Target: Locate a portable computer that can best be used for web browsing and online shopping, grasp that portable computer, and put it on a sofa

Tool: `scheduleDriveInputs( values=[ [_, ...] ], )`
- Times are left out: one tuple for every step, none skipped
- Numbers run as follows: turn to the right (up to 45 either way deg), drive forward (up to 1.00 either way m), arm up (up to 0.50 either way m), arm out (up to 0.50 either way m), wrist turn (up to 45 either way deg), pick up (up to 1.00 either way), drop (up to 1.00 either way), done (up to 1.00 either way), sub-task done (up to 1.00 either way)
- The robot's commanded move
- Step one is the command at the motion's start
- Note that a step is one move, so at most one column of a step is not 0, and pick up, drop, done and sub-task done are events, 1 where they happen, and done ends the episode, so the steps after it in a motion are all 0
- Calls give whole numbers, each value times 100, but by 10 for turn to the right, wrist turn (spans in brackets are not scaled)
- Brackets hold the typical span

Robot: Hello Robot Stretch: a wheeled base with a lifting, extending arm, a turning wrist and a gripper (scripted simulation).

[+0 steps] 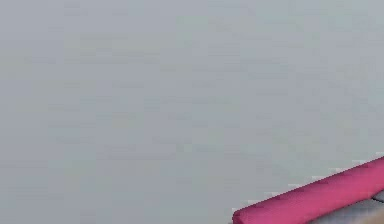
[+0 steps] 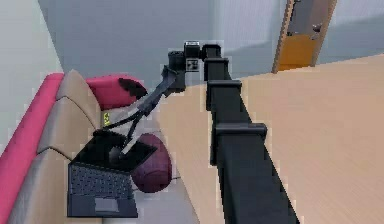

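An open dark laptop hangs from the gripper above the beige seat of a sofa with pink sides, at the arm side view's lower left. The dark arm rises from the bottom edge to two white marker squares near the top. From there the gripper reaches down and left, and its thin fingers end right at the laptop's screen. The gripper holds the laptop by its screen, lifted off the seat. In the forward view a pink sofa edge crosses the bottom right corner.
A dark red round cushion sits on the sofa just right of the laptop. Light wooden floor spreads right of the arm. An orange-brown door stands at the top right. A plain grey wall faces the forward view.
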Motion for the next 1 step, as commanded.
scheduleDriveInputs(
  values=[
    [0,0,0,-38,0,0,0,0,0]
  ],
)
